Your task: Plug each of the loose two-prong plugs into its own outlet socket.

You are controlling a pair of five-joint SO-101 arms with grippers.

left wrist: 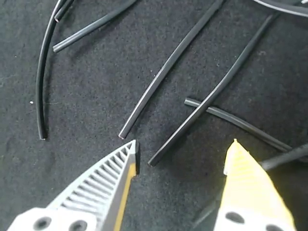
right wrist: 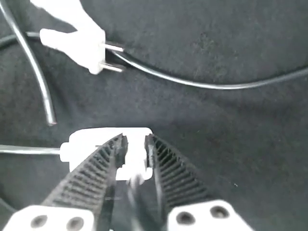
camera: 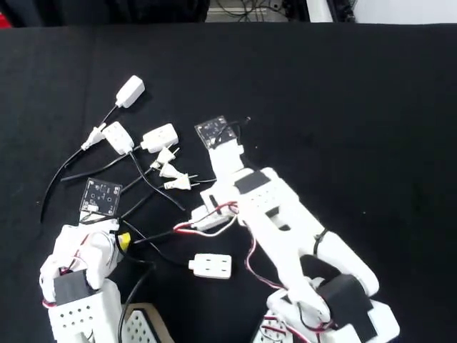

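Note:
Several white two-prong plugs (camera: 169,170) on black cords lie left of the table's middle, near white outlet sockets (camera: 160,136). Another socket (camera: 211,266) lies nearer the front. My right gripper (right wrist: 136,142) is shut above a white outlet socket (right wrist: 94,144) whose cord runs off to one side. A loose plug (right wrist: 79,43) lies just beyond it, prongs toward a black cord. In the high view this socket (camera: 207,220) sits clear of the right arm. My left gripper (left wrist: 184,144) stands open low over the cloth, its yellow finger (left wrist: 245,178) and grey finger (left wrist: 108,183) straddling loose black cord ends (left wrist: 154,161).
A black cloth (camera: 357,107) covers the table, bare on the right and at the back. Black cords (camera: 78,161) loop across the left side. A white adapter (camera: 130,91) lies at the far left back. Red and white arm wires (camera: 214,211) hang by the right gripper.

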